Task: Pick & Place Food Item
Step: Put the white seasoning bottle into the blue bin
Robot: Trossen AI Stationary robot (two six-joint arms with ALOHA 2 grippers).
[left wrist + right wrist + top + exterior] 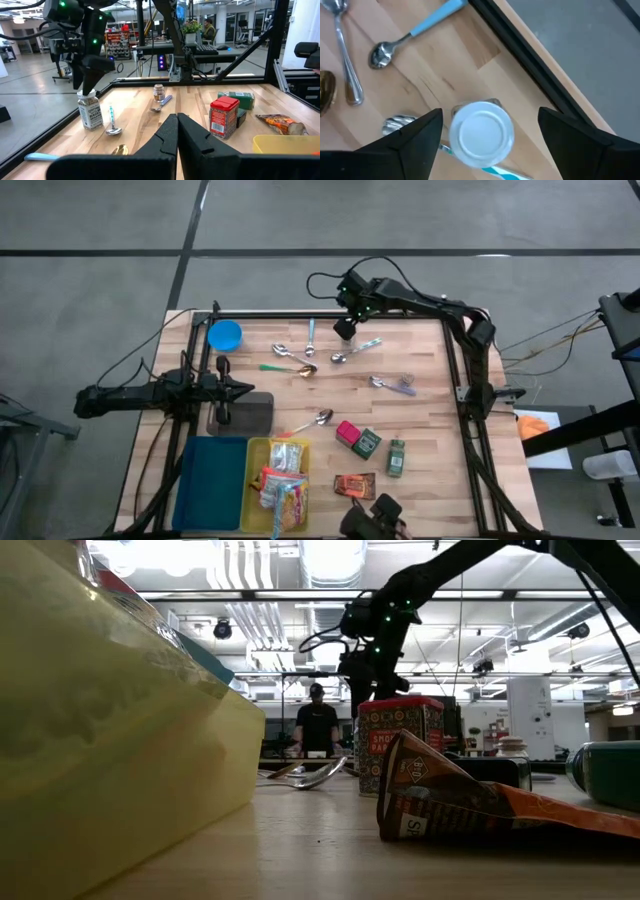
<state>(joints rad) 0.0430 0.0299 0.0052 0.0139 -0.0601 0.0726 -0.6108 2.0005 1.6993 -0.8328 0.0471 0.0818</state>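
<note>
A small spice jar (90,114) with a white lid (481,132) stands upright on the wooden table near its far edge. My right gripper (487,127) hangs over it, slanting down, open, one finger on each side of the lid with a gap at both. In the high view the right gripper (345,328) covers the jar. My left gripper (177,125) is shut and level at the table's left side (245,388), holding nothing.
Several spoons (292,358) lie around the jar, and a blue bowl (224,335) sits at the far left. A red tin (347,432), green box (367,443), green can (396,457) and brown packet (355,485) lie near the front. A yellow tray (262,450) holds snack packets.
</note>
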